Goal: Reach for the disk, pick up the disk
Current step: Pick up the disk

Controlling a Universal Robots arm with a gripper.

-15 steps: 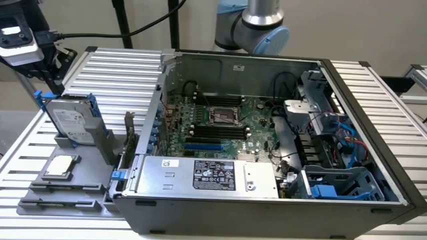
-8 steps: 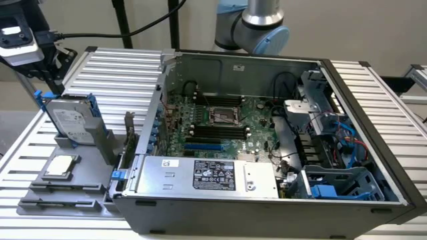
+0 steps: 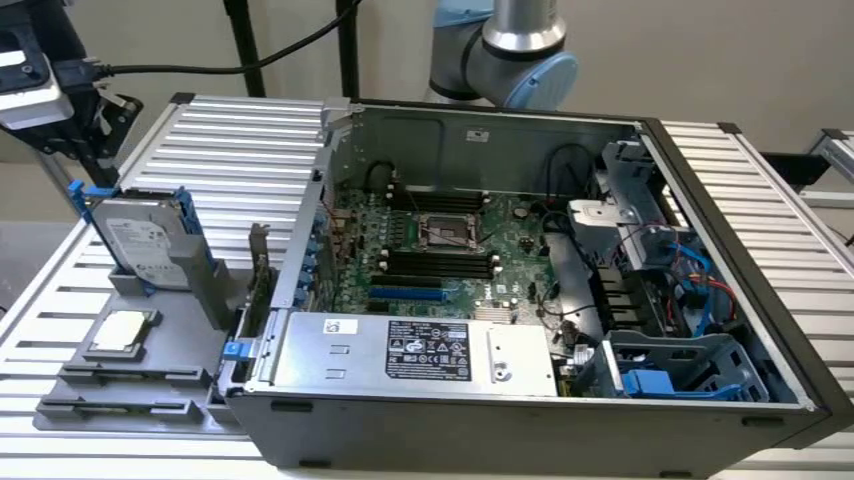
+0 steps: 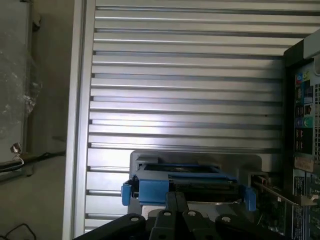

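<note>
The disk [image 3: 140, 240] stands, apparently slotted, beside the computer case [image 3: 534, 440].

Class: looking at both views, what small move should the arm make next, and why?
Probably open the fingers and line them up with the disk's top edge. The tool appears shut on nothing, close to the blue top edge of the disk, which stands upright in its grey holder; once it is gripped, pulling straight up should free it without scraping the holder.

The gripper [image 3: 90, 176] is held at the exterior view's upper left, pointed downward, with its fingers [image 4: 170, 206] pressed together and no gap between them; a grey arm joint [image 3: 514, 50] is seen at the rear.
</note>
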